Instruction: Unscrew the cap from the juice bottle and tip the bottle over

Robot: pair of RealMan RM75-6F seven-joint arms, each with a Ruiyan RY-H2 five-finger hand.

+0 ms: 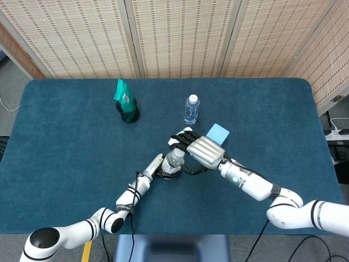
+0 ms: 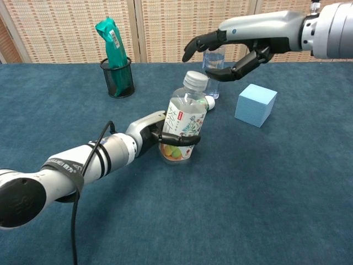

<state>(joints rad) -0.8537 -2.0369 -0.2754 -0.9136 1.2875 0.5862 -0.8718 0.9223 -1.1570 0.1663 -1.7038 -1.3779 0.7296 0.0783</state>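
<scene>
Blue cloth covers the bench point(image 2: 287, 210), and woven reed screens point(image 1: 180, 33) stand behind its far edge.

Nearest the robot, the left arm reaches forward over the cloth. Its left hand point(image 2: 157, 134) grips the lower body of the juice bottle point(image 2: 183, 124), with dark fingers point(image 2: 179, 140) wrapped round the front of the label. The bottle stands near the middle of the bench, its base on the cloth, leaning slightly to the right in the chest view. Its white cap point(image 2: 195, 79) is on the neck.

Above and just beyond the cap, the right hand point(image 2: 229, 49) hangs in the air, spread and holding nothing; its fingers arch forward and the thumb sits below them, with its tip right at the cap's edge in the chest view. In the head view the right hand point(image 1: 200, 149) overlaps the bottle top, so any gap cannot be judged there.

Just behind the juice bottle lies a small white and green object point(image 1: 180, 135) on the cloth, partly hidden by the right hand. To the right of it sits a light blue cube point(image 2: 255, 105).

Farther back stands a clear water bottle point(image 1: 191, 109) with a white cap, upright. Well to the left of it, a black mesh cup point(image 2: 117, 78) holds a green packet point(image 2: 112, 34) that sticks up out of its top.
</scene>
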